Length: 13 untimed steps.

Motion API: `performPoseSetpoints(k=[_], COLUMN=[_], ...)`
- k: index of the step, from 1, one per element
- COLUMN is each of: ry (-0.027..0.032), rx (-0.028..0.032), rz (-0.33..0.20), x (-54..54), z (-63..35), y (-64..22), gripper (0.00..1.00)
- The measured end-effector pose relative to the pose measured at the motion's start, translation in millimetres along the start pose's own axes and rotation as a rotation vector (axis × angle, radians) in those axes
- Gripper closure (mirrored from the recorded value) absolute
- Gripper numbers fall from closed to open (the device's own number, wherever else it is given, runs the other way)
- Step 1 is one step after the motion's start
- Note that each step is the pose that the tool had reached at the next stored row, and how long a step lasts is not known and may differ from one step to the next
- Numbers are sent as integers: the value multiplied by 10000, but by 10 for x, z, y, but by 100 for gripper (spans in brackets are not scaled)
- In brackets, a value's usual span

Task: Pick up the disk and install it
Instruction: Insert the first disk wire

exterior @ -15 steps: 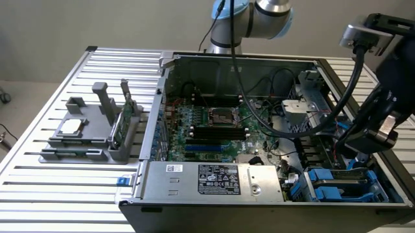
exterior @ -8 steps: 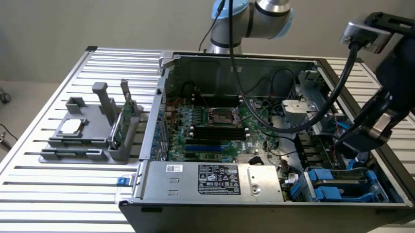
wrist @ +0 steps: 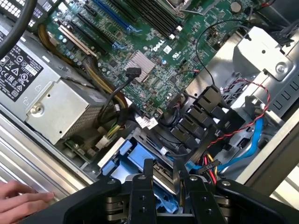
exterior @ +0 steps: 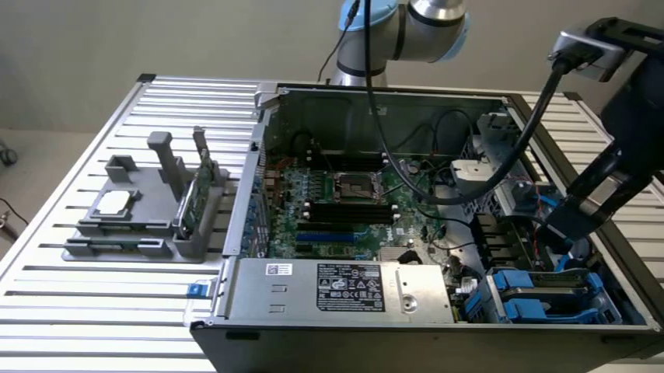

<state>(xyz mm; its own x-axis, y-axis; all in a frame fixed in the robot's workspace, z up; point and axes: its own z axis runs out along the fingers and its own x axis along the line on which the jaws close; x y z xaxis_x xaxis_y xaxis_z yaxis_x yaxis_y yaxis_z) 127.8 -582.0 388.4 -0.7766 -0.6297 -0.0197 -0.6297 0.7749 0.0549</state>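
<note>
Robot hand is gripping the disk just above the drive bay; installing seems underway, needing square alignment.

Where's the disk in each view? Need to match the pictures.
Exterior view: disk at the exterior view's lower right, beside the power supply.
Wrist view: disk between the gripper's fingers, near the power supply.
Shared landmark: the silver power supply with its label.
</note>
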Motion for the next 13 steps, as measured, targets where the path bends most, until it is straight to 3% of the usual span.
performPoseSetpoints(k=[13], ry=[-99], rx=[56], rz=[1016], x=[-36], z=[-1], y=[-15], gripper=[69])
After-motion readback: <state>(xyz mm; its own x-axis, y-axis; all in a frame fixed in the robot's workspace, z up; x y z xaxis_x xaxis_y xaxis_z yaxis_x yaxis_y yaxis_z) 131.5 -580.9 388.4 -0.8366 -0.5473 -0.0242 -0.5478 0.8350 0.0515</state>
